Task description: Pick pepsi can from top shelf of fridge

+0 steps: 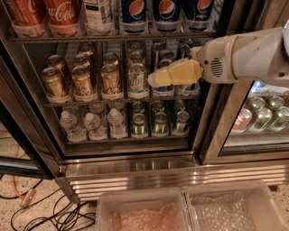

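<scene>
fridge (pixel 135 168): fills most of the view; black frame, wire racks inside, ribbed steel base along the bottom.
arm (pixel 253 54): white, comes in from the right edge and crosses the fridge's right door post at the height of the second rack.
neighbouring cooler (pixel 262 117): just right of that post, with cans standing behind glass.
plastic tubs (pixel 144 212): two clear ones side by side at the bottom edge, in front of the steel base.
top shelf (pixel 90 39): dark wire rack across the fridge near the top edge, clear trays along its front.
cables (pixel 67 216): tangled on the floor at the bottom left corner.
gripper (pixel 152 80): below the top shelf, in front of the second rack's right half, pointing left. Its yellow fingers (pixel 176 74) are open but overlap in this view as one wedge with no gap showing and nothing between them.
gold cans (pixel 83 81): left half of the second rack.
water bottles (pixel 92 126): left half of the third rack.
green cans (pixel 156 122): right half of the third rack.
Coca-Cola cans (pixel 45 12): left end of the top shelf.
pepsi can (pixel 166 10): upright on the top shelf's right half, middle of three alike, above the gripper and apart from it.
</scene>
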Robot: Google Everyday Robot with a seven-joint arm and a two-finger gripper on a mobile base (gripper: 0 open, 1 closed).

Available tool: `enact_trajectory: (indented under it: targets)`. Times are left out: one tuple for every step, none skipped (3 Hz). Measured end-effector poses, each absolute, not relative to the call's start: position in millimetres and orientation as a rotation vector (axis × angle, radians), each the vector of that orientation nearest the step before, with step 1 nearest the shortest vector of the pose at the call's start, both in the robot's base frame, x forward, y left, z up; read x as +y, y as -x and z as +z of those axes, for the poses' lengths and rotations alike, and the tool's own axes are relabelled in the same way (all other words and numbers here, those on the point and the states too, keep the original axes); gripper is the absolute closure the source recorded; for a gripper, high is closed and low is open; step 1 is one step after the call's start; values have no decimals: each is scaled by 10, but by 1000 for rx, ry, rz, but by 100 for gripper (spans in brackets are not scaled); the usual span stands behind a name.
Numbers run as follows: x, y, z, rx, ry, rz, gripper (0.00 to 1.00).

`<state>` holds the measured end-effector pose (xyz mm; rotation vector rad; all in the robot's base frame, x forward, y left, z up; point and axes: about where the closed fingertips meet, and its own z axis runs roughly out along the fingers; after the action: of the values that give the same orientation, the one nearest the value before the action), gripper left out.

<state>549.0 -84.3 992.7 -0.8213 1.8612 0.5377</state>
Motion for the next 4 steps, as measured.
enact_trajectory:
  targets:
    - [-853, -5643, 10006, 1811, 756, 526, 0]
    - [-852, -5749, 10136, 1752, 709, 507, 0]
    - [-812, -5815, 10277, 1683, 678, 499, 0]
    - [-787, -5824, 10286, 1686, 667, 498, 0]
